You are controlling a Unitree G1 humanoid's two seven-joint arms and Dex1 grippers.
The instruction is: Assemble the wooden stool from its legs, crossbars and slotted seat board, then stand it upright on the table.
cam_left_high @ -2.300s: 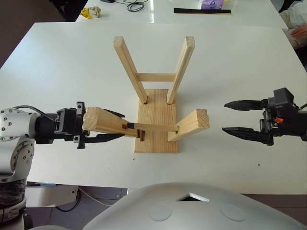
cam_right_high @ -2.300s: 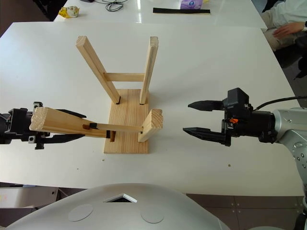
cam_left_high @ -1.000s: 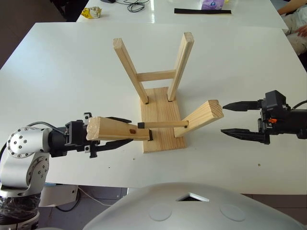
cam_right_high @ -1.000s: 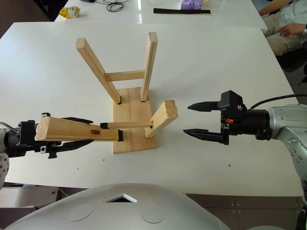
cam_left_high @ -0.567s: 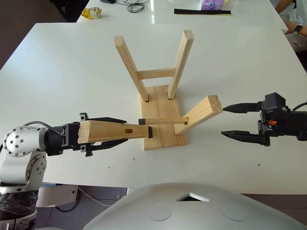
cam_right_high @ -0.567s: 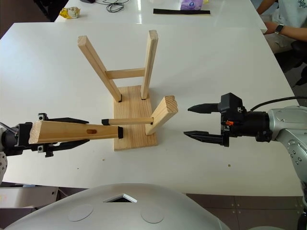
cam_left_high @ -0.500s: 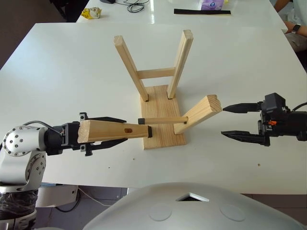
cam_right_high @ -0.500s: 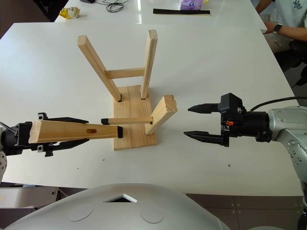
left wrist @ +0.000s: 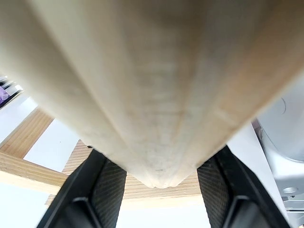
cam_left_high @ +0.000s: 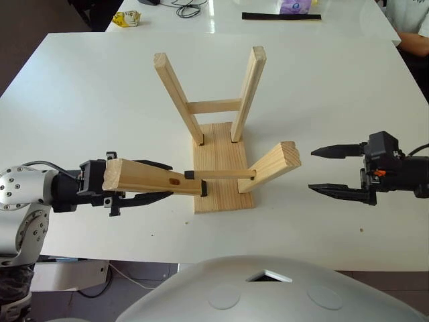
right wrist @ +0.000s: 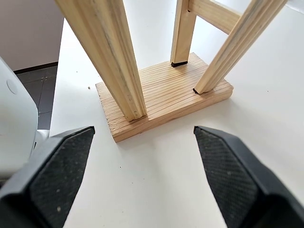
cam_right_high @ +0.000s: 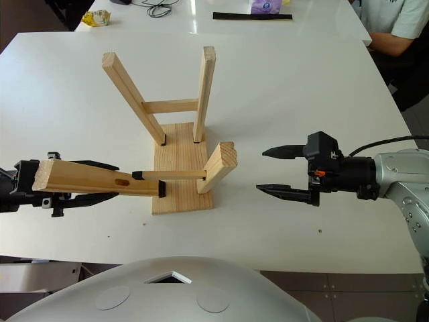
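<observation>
leg (cam_left_high: 147, 178) between left fingers (cam_left_high: 151, 197) | right fingers (cam_left_high: 333, 149) spread, beside stool (cam_left_high: 218, 151)

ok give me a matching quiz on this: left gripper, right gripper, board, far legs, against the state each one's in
1 left gripper
2 right gripper
3 board
4 far legs

a open, empty
b flat on the table
c shut on a leg
d standing in the board, joined by a crossbar

Pairs: 1-c, 2-a, 3-b, 4-d
</observation>
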